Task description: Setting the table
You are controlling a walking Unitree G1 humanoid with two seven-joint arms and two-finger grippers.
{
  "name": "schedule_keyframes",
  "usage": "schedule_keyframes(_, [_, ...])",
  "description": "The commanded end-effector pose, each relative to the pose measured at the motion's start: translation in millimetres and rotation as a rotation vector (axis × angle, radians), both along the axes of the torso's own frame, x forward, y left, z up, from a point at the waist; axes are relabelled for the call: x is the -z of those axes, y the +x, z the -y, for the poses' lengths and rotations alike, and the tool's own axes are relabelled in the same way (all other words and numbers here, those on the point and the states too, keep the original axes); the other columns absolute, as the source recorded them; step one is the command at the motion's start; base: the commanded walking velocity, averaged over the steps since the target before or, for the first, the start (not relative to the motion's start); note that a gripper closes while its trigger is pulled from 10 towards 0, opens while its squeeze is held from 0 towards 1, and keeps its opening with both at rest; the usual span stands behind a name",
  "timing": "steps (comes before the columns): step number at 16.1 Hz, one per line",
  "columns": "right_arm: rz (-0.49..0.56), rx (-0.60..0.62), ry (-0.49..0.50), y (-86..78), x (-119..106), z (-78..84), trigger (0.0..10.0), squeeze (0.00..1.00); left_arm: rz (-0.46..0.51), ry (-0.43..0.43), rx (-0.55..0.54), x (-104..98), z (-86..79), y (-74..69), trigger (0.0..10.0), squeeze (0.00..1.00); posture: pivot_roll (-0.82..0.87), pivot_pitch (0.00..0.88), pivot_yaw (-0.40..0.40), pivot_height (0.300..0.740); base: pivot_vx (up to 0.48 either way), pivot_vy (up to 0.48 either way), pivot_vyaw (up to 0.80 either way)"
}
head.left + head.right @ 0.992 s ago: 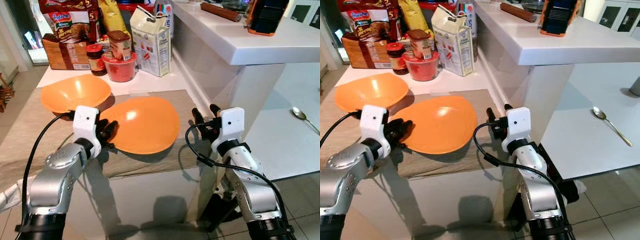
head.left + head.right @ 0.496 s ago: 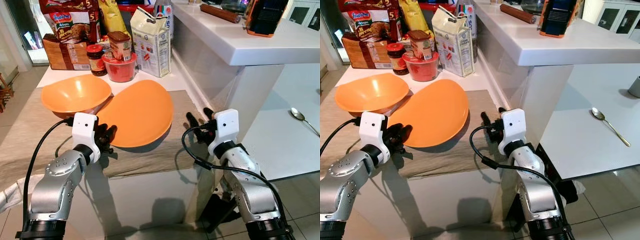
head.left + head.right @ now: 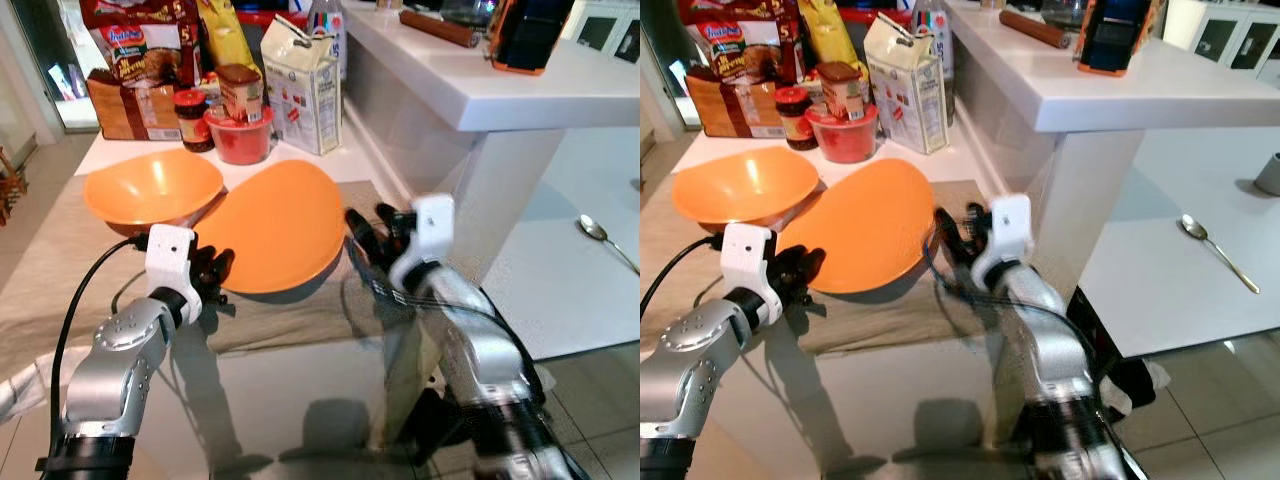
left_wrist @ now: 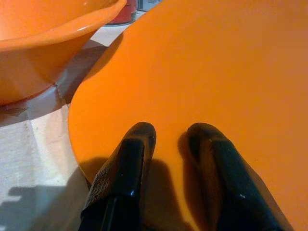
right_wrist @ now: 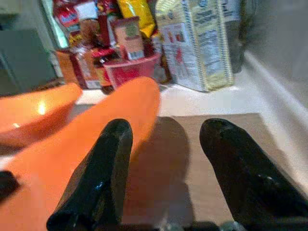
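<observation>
Left eye view: our left end effector (image 3: 212, 272) presses on tilted glossy orange plate (image 3: 275, 225) at near rim; right end effector (image 3: 372, 232), fingers apart, beside right rim.

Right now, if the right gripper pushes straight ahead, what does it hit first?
Probably the tilted orange plate: its rim sits just ahead of the right gripper, by the left finger. Depth is unclear.

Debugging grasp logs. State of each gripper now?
Left gripper: slightly open, pressing on top of the tilted orange plate.
Right gripper: open, holding nothing, beside the plate's right edge.
</observation>
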State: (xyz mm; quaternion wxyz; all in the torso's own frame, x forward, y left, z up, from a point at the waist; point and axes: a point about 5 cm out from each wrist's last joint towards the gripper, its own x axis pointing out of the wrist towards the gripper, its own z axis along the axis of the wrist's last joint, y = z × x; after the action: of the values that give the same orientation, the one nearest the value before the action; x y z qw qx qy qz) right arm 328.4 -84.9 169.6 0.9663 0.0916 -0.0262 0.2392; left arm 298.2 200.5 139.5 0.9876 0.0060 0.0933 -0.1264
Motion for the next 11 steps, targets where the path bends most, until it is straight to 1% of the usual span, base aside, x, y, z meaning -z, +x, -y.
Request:
schedule_keyframes(1, [-0.04, -0.003, 0.021, 3.1, 4, 1.5, 10.0, 0.0, -0.106, 0.001, 0.001, 21, 2.0, -3.3, 10.0, 0.0, 0.0, 0.0, -0.029, 0.74, 0.0, 0.0, 0.0])
schedule_keyframes(2, [-0.049, -0.007, 0.024, 4.6, 5, -0.1, 10.0, 0.0, -0.105, 0.0, 0.0, 21, 2.0, -3.2, 10.0, 0.0, 0.0, 0.0, -0.029, 0.74, 0.0, 0.0, 0.0])
schedule_keyframes(4, [-0.161, -0.05, 0.105, 15.9, 13, -14.4, 10.0, 0.0, -0.096, 0.002, -0.001, 17, 1.3, -1.1, 10.0, 0.0, 0.01, 0.0, -0.029, 0.74, 0.0, 0.0, 0.0])
schedule_keyframes(6, [-0.202, -0.06, 0.138, 19.1, 16, -19.5, 10.0, 0.0, -0.092, 0.002, -0.004, 16, 0.5, -0.5, 10.0, 0.0, 0.02, 0.0, -0.03, 0.74, 0.0, 0.0, 0.0])
schedule_keyframes(7, [-0.234, -0.076, 0.165, 19.9, 20, -25.7, 10.0, 0.0, -0.089, 0.001, -0.006, 15, -0.2, -0.2, 10.0, 0.0, 0.03, 0.0, -0.028, 0.74, 0.0, 0.0, 0.0])
schedule_keyframes(8, [-0.241, -0.074, 0.17, 20.5, 21, -27.2, 10.0, 0.0, -0.089, 0.001, -0.007, 15, -0.3, -0.2, 10.0, 0.0, 0.03, 0.0, -0.028, 0.74, 0.0, 0.0, 0.0])
schedule_keyframes(10, [-0.255, -0.092, 0.169, 23.5, 22, -36.9, 10.0, 0.0, -0.087, -0.002, -0.006, 14, 0.6, 0.3, 10.0, 0.0, 0.03, 0.0, -0.029, 0.74, 0.0, 0.0, 0.0])
schedule_keyframes(11, [-0.261, -0.096, 0.168, 24.6, 23, -38.3, 10.0, 0.0, -0.086, -0.003, -0.006, 13, 1.0, 0.6, 10.0, 0.0, 0.03, 0.0, -0.031, 0.74, 0.0, 0.0, 0.0])
